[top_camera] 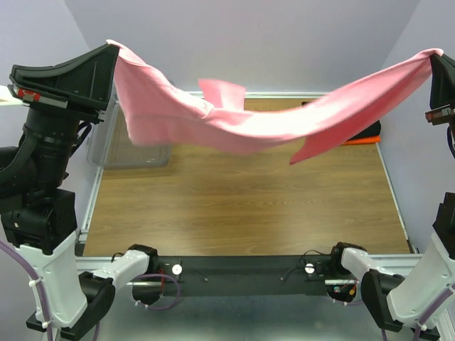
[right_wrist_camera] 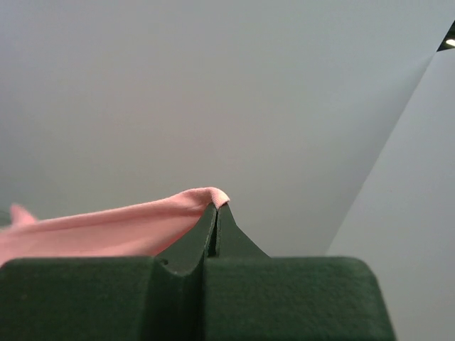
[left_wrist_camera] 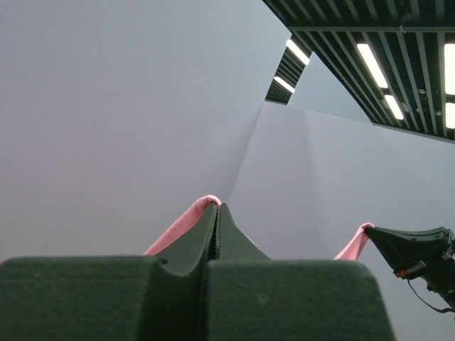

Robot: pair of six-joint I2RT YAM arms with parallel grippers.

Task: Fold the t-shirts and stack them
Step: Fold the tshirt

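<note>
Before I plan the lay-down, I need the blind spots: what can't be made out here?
- Black shirt and orange shirt: top view, mostly behind the pink t-shirt.
- Clear bin: top view, far part covered by that cloth.
- Right gripper: top view, partly cut off by the right edge.

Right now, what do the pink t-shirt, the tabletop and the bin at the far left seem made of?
The pink t-shirt: soft matte cloth, likely cotton knit; it sags and folds while hanging. The tabletop: brown wood-grain streaks, possibly laminate, low sheen. The bin: clear plastic; the surface behind shows through its walls.
</note>
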